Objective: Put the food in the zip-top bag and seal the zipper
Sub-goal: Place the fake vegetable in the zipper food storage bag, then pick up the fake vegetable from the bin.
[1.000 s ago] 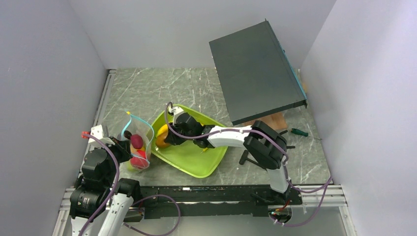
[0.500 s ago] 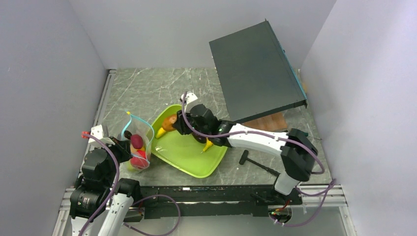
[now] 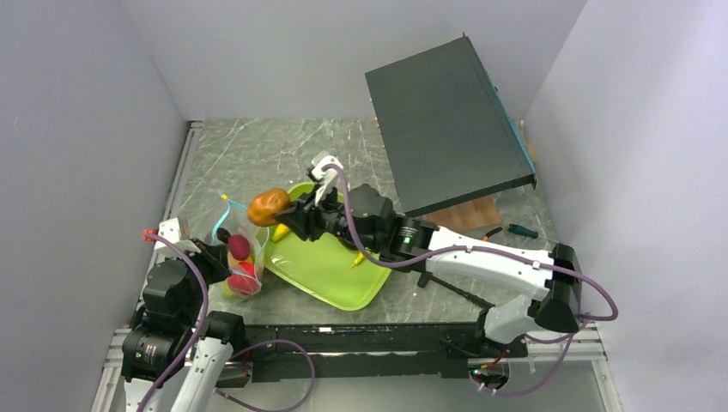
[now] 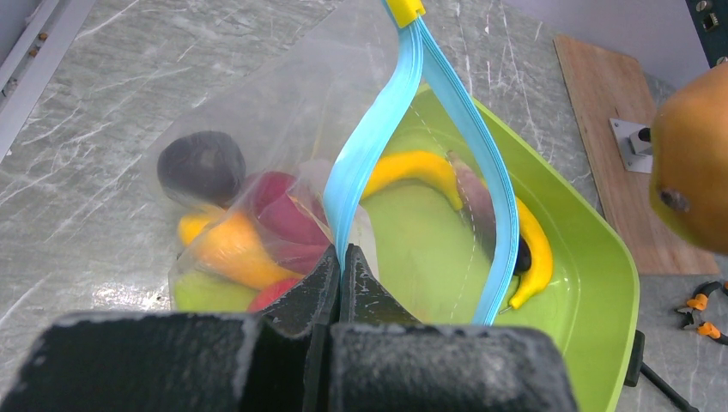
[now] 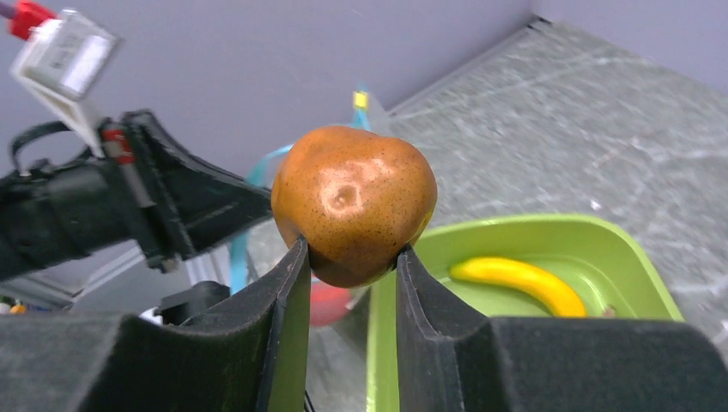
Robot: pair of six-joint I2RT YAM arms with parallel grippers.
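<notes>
The clear zip-top bag (image 3: 234, 247) stands left of the lime-green tray (image 3: 343, 279). It holds a dark purple piece (image 4: 200, 165), an orange piece (image 4: 230, 249), a magenta piece (image 4: 279, 213) and a red one. My left gripper (image 4: 342, 256) is shut on one side of the blue zipper (image 4: 371, 150) and holds the mouth open. My right gripper (image 5: 348, 251) is shut on a brown fruit (image 5: 354, 202). It holds the fruit in the air (image 3: 269, 206) just above and right of the bag's mouth. Two yellow bananas (image 4: 414, 167) lie in the tray.
A dark flat panel (image 3: 446, 129) leans raised at the back right over a wooden board (image 3: 482, 211). A green-handled screwdriver (image 3: 520, 230) and a black tool (image 3: 439, 280) lie on the marble table right of the tray. Grey walls close in on three sides.
My right gripper lifted the brown fruit out of the tray and carried it up and left to the bag's mouth. The left gripper and the bag have not moved.
</notes>
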